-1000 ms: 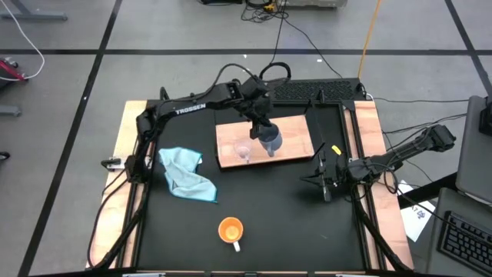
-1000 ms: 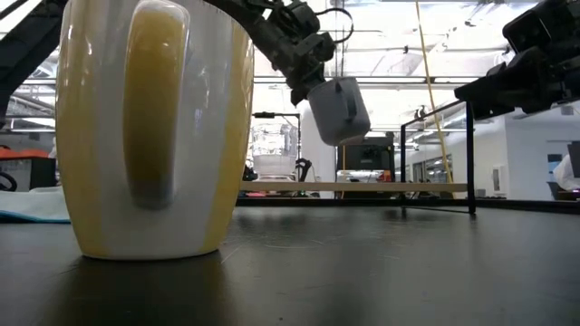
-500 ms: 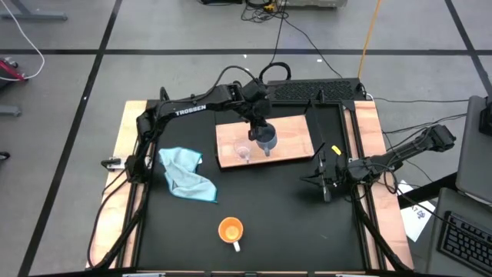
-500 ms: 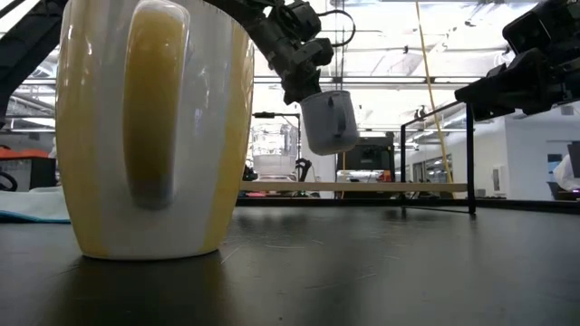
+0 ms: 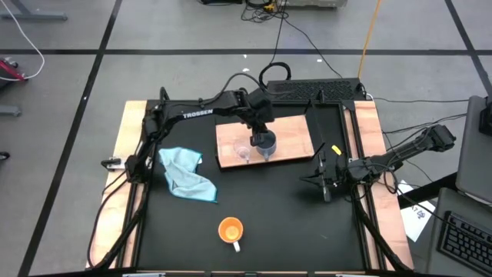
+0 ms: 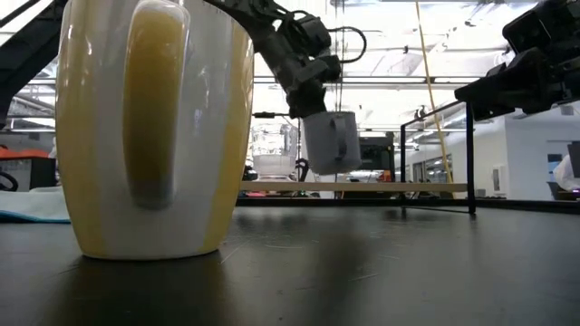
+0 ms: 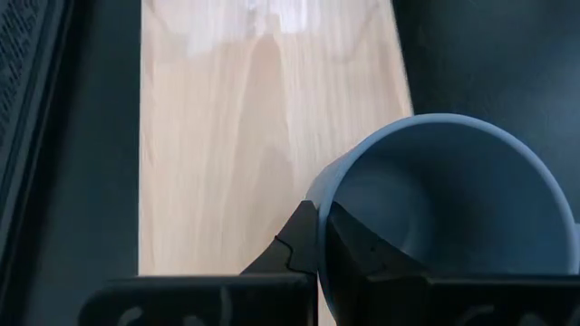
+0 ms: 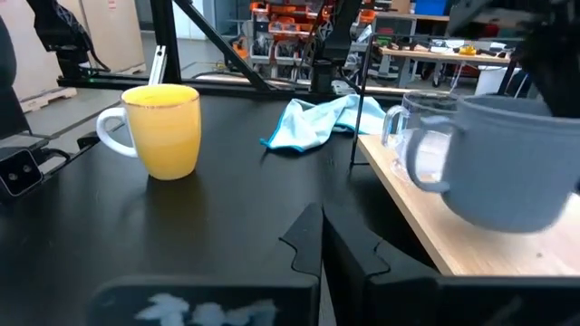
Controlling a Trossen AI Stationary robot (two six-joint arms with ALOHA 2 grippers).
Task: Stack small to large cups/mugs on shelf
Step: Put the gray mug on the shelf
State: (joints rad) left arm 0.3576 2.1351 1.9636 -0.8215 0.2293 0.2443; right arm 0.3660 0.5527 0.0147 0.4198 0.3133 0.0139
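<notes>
Black surface (image 5: 269, 208) w/ pale wood side rails carries everything. Nearest the front edge, yellow ceramic mug w/ white handle (image 5: 231, 230) stands alone, untouched, well apart from the board. Mid-left lies a crumpled light blue cloth (image 5: 185, 175). Right pincer (image 5: 326, 183) waits shut and empty near the right rail. Farther back, flat light-wood shelf board (image 5: 296, 138) holds a tiny clear glass cup (image 5: 243, 152). Left pincer (image 5: 262, 129) is clamped on the rim of a grey-blue handled mug (image 5: 264, 144), held above the board just beside the glass, not set down. Judgement: roughly a third done; grey-blue mug to place, yellow one still to fetch.
</notes>
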